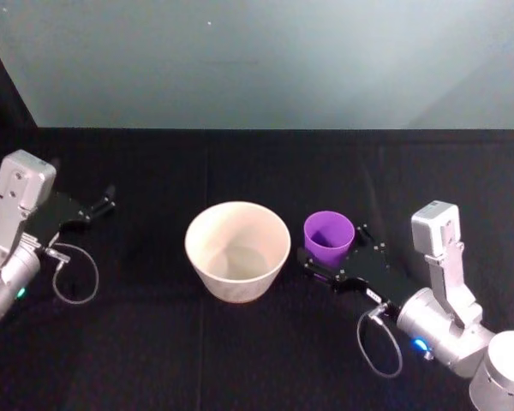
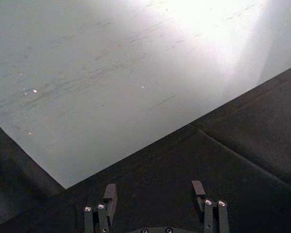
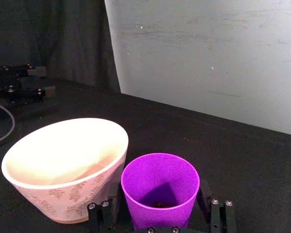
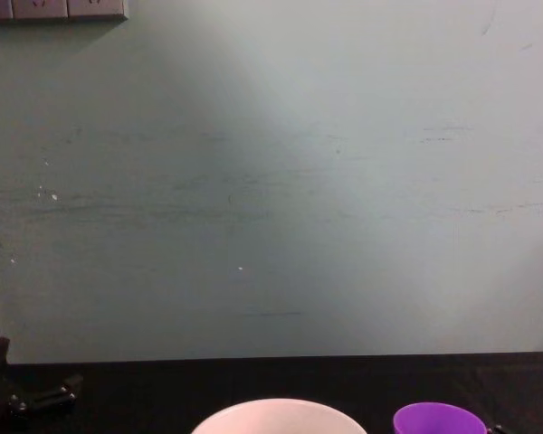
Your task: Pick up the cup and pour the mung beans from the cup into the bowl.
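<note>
Squarely inside right claw: cup

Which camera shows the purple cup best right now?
The right wrist view: the cup sits close up between the right end effector's open fingers, its inside visible. The head view shows it small, beside the bowl; the chest view catches just its rim. The left end effector sits far left.

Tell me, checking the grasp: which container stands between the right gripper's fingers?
The purple cup: the fingers of the right gripper flank it. The wide white bowl stands beside it, outside them. Left gripper parked far left.
</note>
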### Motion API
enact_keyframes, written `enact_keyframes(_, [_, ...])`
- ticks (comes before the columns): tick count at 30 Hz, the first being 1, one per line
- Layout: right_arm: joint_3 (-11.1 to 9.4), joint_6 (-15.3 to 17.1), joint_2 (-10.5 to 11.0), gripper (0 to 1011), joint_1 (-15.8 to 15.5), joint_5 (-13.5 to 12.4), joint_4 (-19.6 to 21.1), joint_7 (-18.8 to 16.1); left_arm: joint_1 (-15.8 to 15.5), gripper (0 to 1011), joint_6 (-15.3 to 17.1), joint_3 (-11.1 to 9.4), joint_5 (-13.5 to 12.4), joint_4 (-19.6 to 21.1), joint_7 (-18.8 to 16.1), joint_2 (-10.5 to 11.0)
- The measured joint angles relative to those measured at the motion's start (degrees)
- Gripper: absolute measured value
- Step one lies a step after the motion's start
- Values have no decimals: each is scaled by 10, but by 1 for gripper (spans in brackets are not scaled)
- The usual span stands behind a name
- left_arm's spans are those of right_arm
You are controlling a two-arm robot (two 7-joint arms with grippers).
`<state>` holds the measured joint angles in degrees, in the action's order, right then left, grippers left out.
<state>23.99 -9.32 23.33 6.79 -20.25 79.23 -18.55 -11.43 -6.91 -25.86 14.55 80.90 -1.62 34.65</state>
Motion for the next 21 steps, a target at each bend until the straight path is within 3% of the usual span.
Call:
enact_keyframes(16, [-15, -5, -23, 1003, 5, 13, -20, -14, 0, 1000, 0, 0, 0, 0, 0, 0])
enact_keyframes(21, [-21, -9, -31, 927, 5, 19, -28, -16, 0, 1000, 0, 0, 0, 0, 0, 0])
